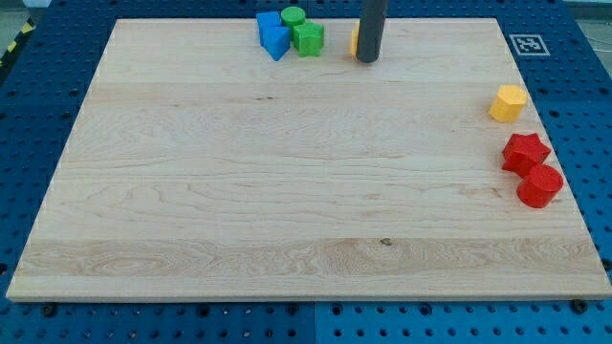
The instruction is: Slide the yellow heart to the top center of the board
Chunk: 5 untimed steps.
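Note:
My tip (368,59) rests on the board near the view's top center. A small sliver of a yellow block (355,40) shows just left of the rod; most of it is hidden, so I cannot make out its shape. It appears to touch the rod. A second yellow block (509,102), roughly hexagonal, sits near the view's right edge, far from my tip.
Left of my tip at the top edge sits a tight cluster: two blue blocks (273,33), a green cylinder (293,16) and a green star-like block (308,38). A red star (525,151) and a red cylinder (540,185) sit at the right edge. An ArUco tag (529,44) lies off the board's top right corner.

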Tool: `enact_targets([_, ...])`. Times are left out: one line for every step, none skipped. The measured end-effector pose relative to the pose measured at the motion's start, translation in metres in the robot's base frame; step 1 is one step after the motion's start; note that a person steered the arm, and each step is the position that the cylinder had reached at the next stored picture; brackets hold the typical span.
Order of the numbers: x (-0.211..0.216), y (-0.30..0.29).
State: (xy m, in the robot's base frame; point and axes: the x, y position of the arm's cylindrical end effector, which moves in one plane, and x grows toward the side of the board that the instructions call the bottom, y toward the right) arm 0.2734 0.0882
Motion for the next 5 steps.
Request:
enact_targets([0.0,0.019])
enact_targets([0.0,0.044])
enact_targets([-0.003,0.033])
enact_targets([-0.021,-0.005])
enact_targets([-0.037,-0.007])
